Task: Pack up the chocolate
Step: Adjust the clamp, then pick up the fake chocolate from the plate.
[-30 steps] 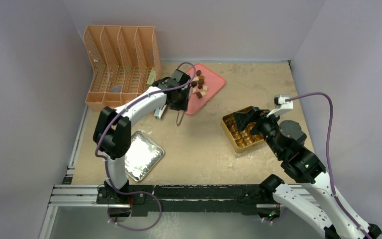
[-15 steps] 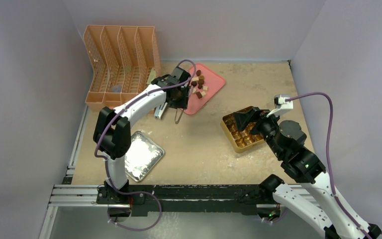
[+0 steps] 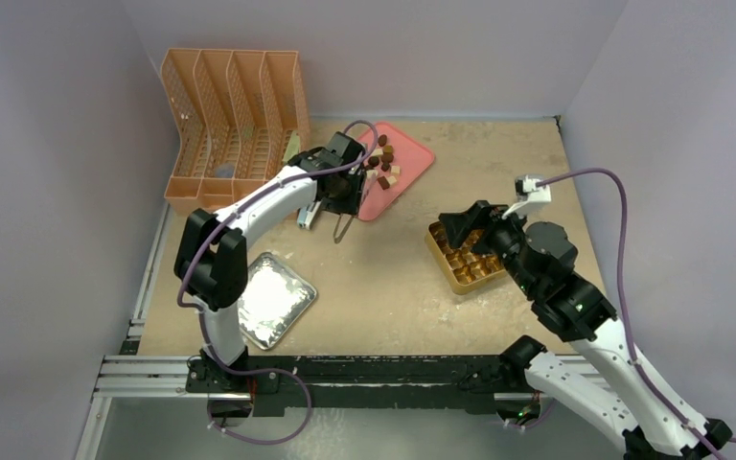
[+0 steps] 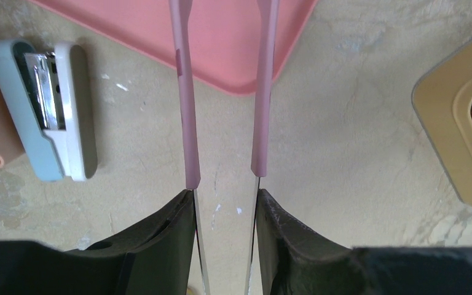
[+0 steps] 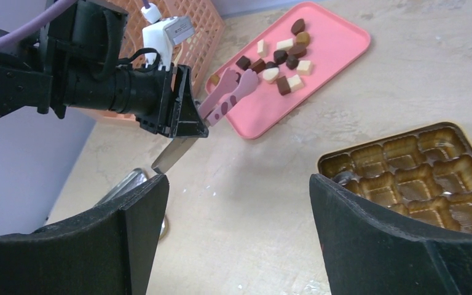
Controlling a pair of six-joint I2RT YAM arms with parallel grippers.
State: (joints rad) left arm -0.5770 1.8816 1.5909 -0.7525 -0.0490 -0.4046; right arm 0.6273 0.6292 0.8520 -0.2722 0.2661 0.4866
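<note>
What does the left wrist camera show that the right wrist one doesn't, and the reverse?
Only left wrist: the stapler lying beside the tray corner, and a close look at the left gripper clamped on the two arms of the tongs.
Only right wrist: the chocolate scattered on the tray, the cells of the box, which look empty where visible, and the rack.
Both: tray, tongs and box, though left wrist catches only the box's edge.
</note>
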